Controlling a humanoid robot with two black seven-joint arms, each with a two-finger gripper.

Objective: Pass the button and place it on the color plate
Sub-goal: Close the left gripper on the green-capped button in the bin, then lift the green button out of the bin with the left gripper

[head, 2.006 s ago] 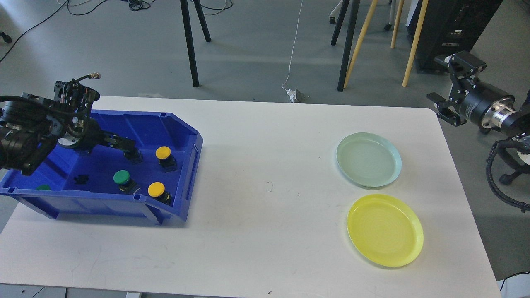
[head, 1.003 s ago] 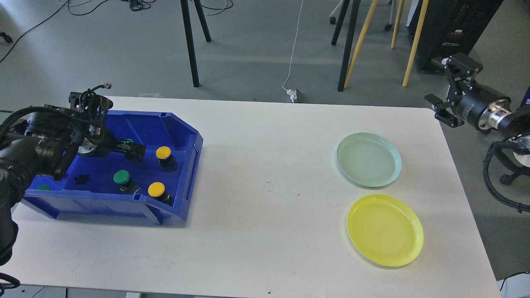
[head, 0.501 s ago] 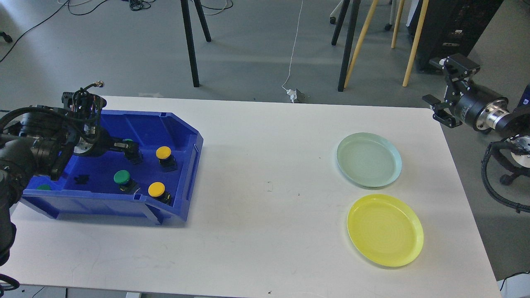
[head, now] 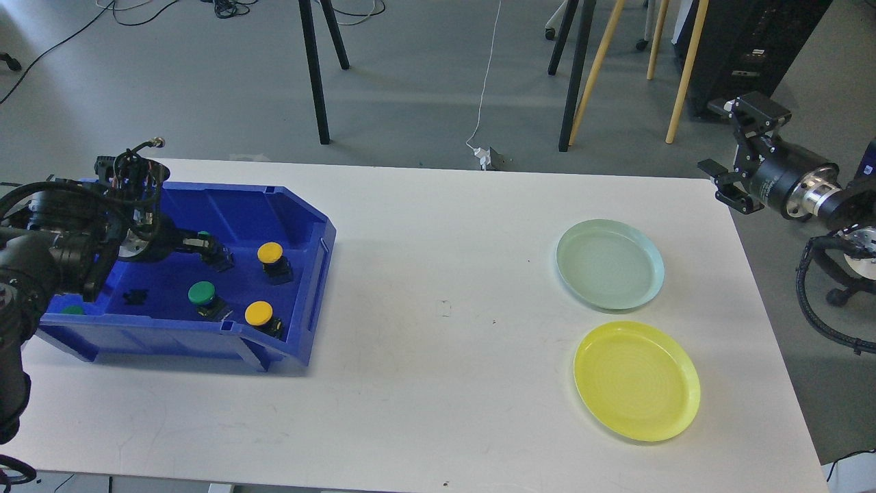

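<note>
Sitting inside the blue bin (head: 301,236), a green button (head: 202,293) lies just below the left gripper (head: 212,250), with two yellow buttons (head: 269,253) beside and below it. A speck of green shows at the fingertips, but whether the jaws clamp a button cannot be told. A poor grip could drop it. The right gripper (head: 729,181) hangs off the table, jaws apart, near the pale green plate (head: 609,263) and yellow plate (head: 636,380).

My left tool (head: 213,250) reaches rightward at the far left, its fingers too dark to tell apart. My right tool (head: 733,154) hangs spread wide at the far right.
</note>
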